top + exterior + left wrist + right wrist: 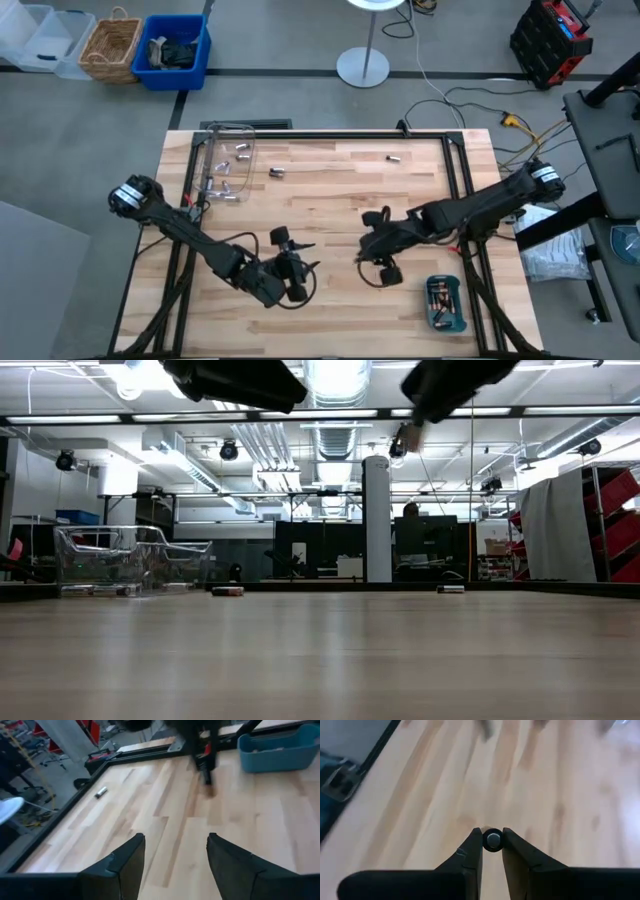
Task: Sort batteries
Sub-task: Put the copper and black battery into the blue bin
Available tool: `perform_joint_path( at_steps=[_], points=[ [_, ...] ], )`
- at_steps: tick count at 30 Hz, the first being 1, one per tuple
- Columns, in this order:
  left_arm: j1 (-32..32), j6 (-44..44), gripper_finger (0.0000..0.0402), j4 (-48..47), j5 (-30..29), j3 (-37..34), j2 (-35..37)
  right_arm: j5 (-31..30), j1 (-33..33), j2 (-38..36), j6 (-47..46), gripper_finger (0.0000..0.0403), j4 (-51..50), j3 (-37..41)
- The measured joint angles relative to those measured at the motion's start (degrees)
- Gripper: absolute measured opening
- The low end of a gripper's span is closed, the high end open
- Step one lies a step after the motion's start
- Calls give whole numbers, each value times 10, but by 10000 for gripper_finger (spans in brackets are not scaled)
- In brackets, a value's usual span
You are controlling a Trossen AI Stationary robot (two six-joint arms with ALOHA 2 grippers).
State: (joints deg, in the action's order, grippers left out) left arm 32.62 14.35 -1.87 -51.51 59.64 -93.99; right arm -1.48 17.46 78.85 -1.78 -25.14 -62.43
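Held cell: small black cylindrical battery (493,839), seen end-on, pinched between the right gripper (380,271)'s narrowed fingers, above bare wood near the table's front.
Grip risk: thin contact on a round body; the cell may roll out and drop.
Destination, likely: teal rectangular plastic tray (446,303), near the right front corner; a release off its rim would miss.
Loose cells: two batteries (277,173) (394,157) toward the far edge.
Clear plastic box (228,163): holds more.
Left gripper (292,272): spread wide, empty, close by; collision possible.
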Motion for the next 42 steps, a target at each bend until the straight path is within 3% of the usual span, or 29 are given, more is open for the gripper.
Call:
perform_joint_path(
  at_steps=[8, 13, 17, 23, 28, 31, 35, 42],
  points=[
    [-1, -1, 191, -62, -8, 7, 32, 104, 42, -3, -82, 47, -245, -40],
    [-1, -1, 191, -91, -19, 7, 48, 169, 101, -4, -166, 47, -343, -36],
    [-1, -1, 191, -97, -30, 7, 53, 170, 175, -6, -256, 47, -367, -28],
    [-1, -1, 191, -97, -40, 7, 54, 120, 297, -12, -390, 47, -373, -8],
    [-1, -1, 191, -98, -41, 7, 54, -6, 408, -30, -513, 45, -367, 5],
    [-1, -1, 191, -97, -41, 7, 54, -51, 457, -41, -588, 46, -380, 13],
    [-1, 8, 191, -97, -50, 7, 54, -95, 493, -48, -650, 47, -386, 29],
    [-1, 12, 191, -96, -50, 7, 53, -127, 513, -49, -667, 49, -336, 79]
  ],
)
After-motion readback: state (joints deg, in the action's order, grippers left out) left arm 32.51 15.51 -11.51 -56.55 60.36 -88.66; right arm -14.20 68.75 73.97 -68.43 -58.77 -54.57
